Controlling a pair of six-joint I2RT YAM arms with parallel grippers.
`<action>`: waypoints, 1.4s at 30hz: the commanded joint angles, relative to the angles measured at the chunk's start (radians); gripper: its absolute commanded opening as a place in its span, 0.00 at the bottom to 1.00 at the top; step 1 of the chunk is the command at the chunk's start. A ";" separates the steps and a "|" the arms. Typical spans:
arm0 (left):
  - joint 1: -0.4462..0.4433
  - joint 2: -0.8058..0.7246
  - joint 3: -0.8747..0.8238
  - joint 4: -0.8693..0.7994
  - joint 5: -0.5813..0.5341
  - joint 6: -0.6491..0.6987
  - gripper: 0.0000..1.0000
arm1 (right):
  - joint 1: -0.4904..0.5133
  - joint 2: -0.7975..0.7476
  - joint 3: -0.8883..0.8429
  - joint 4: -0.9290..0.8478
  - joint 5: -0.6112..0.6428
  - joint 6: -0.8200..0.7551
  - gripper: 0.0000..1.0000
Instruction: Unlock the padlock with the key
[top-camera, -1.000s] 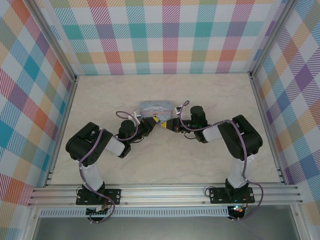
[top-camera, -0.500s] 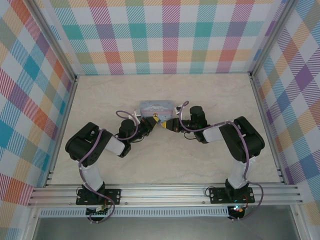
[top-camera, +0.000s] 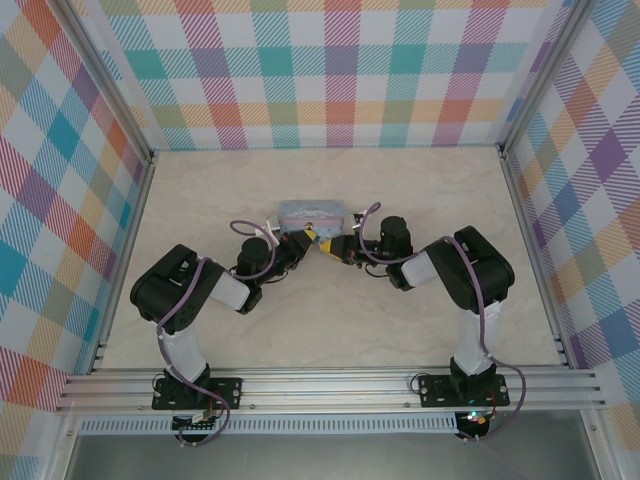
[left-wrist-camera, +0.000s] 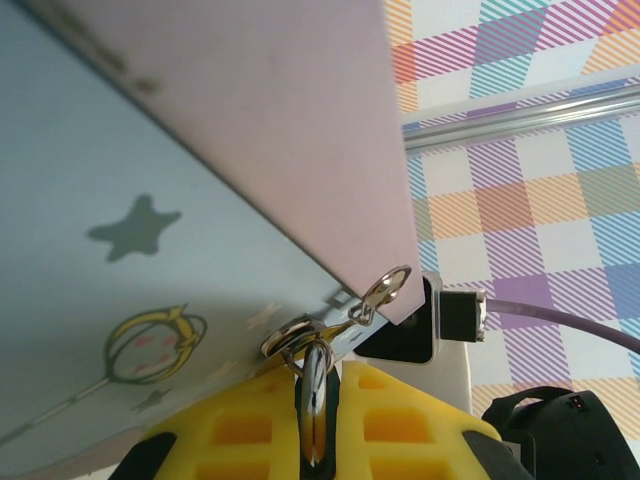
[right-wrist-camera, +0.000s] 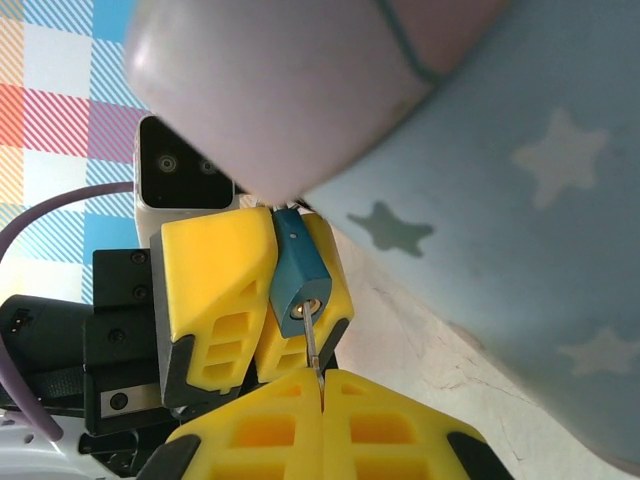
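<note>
Plaid walls (top-camera: 340, 70) box in a pale table (top-camera: 330, 330), and at its middle the two arms meet nose to nose just in front of the tin (top-camera: 312, 212). The left gripper (left-wrist-camera: 315, 405) is clamped nearly closed on the padlock (right-wrist-camera: 297, 270). The right wrist view shows its blue body pinched between the yellow fingers (right-wrist-camera: 215, 290), right under the tin's rounded corner, with the keyhole (right-wrist-camera: 306, 309) end facing the other arm. In the left wrist view a silvery piece, likely the shackle (left-wrist-camera: 316, 385), runs up from those pads to the hasp (left-wrist-camera: 290, 337) on the tin. The right gripper (right-wrist-camera: 322, 400) is fully closed on the key (right-wrist-camera: 313, 350), whose thin shaft runs straight from the pads to the keyhole. The tip is at or just inside it; how deep I cannot tell. So the step in hand looks like insertion. Next, by my reading, the right arm should push the key home along the line of the shaft, then twist the wrist to turn it. Meanwhile the left should hold the body steady so the lock does not swing on the hasp. Any sideways drift could bend so slim a key or pop it out.
</note>
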 joint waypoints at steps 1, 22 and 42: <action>-0.059 -0.030 0.030 0.064 0.256 0.024 0.00 | 0.015 -0.015 0.035 0.109 0.041 -0.011 0.03; -0.048 -0.016 0.010 0.031 0.331 0.063 0.00 | -0.084 -0.095 0.008 -0.083 0.013 -0.230 0.03; -0.045 -0.013 0.017 0.047 0.300 0.039 0.00 | -0.099 -0.126 -0.049 -0.056 0.028 -0.222 0.03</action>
